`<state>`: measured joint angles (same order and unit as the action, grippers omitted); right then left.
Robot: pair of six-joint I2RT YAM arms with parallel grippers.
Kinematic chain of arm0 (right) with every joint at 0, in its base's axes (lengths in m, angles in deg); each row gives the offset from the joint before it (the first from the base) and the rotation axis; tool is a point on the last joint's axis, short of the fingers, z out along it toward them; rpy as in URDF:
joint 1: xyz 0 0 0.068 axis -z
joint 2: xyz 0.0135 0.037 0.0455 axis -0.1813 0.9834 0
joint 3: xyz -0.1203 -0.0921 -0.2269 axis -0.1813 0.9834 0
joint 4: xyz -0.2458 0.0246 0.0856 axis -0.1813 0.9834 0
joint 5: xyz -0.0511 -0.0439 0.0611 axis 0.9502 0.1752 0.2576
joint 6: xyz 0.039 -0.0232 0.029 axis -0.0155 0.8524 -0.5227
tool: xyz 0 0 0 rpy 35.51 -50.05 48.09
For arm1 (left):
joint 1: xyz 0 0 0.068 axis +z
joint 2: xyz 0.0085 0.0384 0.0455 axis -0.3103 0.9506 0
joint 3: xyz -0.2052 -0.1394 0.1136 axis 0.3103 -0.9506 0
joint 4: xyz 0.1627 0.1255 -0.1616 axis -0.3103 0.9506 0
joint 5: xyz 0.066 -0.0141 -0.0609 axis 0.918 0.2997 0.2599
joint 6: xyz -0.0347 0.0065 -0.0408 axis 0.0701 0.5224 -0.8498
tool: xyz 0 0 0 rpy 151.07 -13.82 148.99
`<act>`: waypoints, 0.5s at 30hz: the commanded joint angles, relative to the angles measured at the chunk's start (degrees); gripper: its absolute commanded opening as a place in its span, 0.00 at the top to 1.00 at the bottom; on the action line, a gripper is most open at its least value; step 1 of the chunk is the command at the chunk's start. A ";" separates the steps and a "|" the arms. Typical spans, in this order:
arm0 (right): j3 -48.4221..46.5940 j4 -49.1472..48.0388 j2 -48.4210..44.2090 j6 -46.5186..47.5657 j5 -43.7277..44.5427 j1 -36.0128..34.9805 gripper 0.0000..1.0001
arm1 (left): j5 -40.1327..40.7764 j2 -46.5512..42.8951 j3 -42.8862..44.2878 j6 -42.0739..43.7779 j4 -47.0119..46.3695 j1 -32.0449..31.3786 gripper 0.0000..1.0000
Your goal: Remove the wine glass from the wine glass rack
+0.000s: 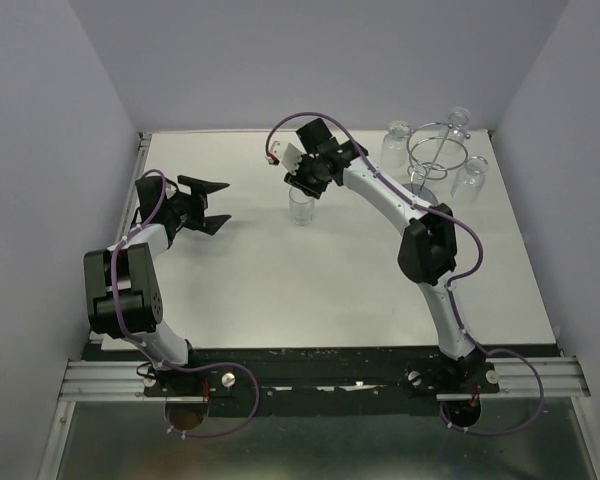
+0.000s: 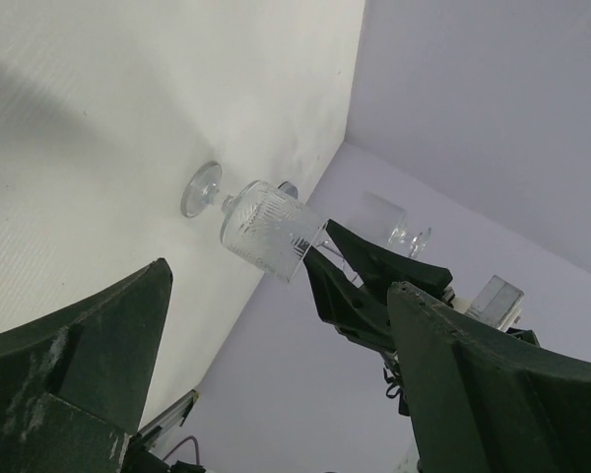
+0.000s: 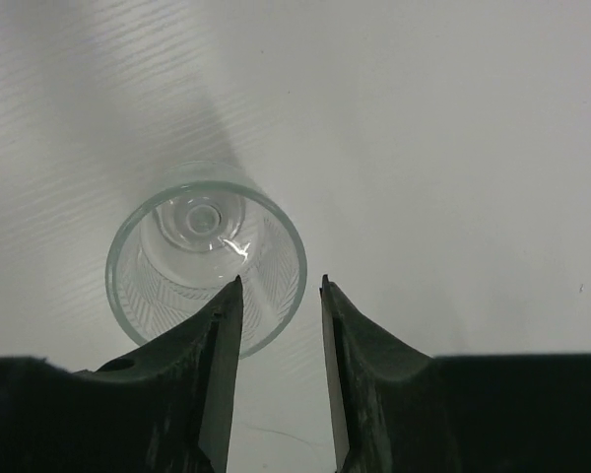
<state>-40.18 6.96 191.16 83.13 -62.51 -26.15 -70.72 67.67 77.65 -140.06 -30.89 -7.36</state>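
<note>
Your wine glass (image 1: 301, 207) is off the wine glass rack (image 1: 435, 155) and stands upright on its foot on the white table (image 1: 280, 290), well to the left of the rack and a little nearer to you. From the right wrist view you look straight down into its bowl (image 3: 205, 258), with the cut pattern on the wall and the round foot showing through the bottom. Your right gripper (image 1: 305, 186) hangs directly over the glass, on the side facing the rack. Its jaws are only a narrow gap apart (image 3: 281, 286), and one finger (image 3: 217, 335) overlaps the rim's near edge. You can see nothing clamped between them, and you cannot tell whether that finger touches the rim. The left wrist view shows the same glass (image 2: 266, 235) from the side, with the right gripper's dark fingers (image 2: 360, 261) close against its rim. On the rack itself, the looped chrome top carries three hanging glasses (image 1: 395, 145): one on its left, one on its far side and one on its right. Much farther left of the rack, beyond the standing glass, your left gripper (image 1: 227, 204) is held well above the table with its jaws spread wide and nothing in them, facing the glass.
</note>
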 commanded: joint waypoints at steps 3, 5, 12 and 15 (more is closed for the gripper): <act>-1.87 -2.63 1.24 -1.77 0.16 0.30 0.53 | 2.03 0.64 1.46 0.07 0.51 0.35 0.01; -1.96 -2.72 1.32 -2.03 0.51 0.30 0.53 | 2.12 0.72 1.55 -0.01 0.16 0.35 0.01; -4.42 -1.06 -0.34 -3.53 1.65 0.30 0.49 | 2.73 0.72 2.16 0.16 -0.28 0.35 0.01; -5.91 0.79 -1.75 -5.11 2.27 0.30 0.40 | 2.82 1.25 3.30 1.21 0.24 0.35 0.01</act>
<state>-42.72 5.37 191.18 80.57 -62.09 -26.06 -69.91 67.97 78.22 -140.02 -31.02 -7.38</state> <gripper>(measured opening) 0.566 0.988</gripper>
